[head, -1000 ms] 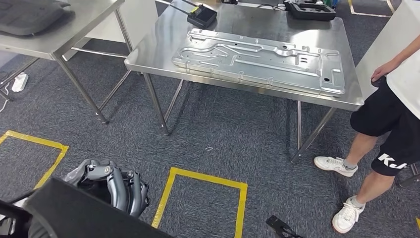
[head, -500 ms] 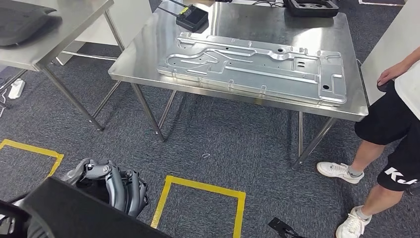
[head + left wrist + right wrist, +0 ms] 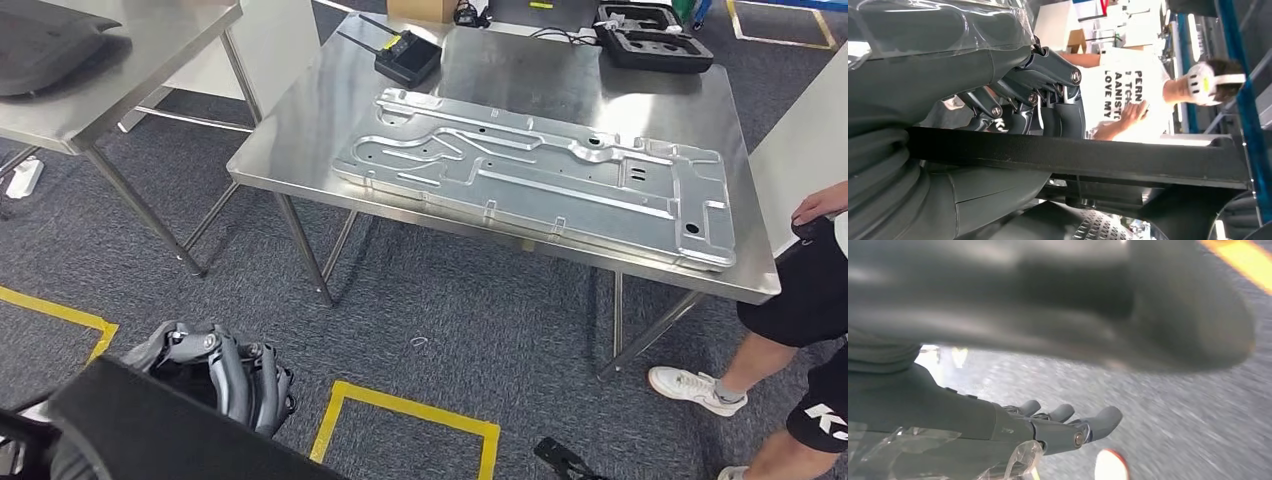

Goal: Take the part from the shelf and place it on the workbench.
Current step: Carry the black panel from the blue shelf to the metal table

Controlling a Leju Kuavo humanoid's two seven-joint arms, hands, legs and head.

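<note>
Part (image 3: 150,425) sits low at the robot's front, a dark flat piece, left hand (image 3: 225,375) curled over its edge, fingers (image 3: 1058,95) wrapped on the black rim. Right hand (image 3: 1048,427) has fingers extended under a dark blurred mass; can't tell if it grips. Desk (image 3: 330,110) ahead carries a big stamped metal panel (image 3: 540,175) and a small black device (image 3: 407,55). Person (image 3: 800,300) stands at the desk's right end.
</note>
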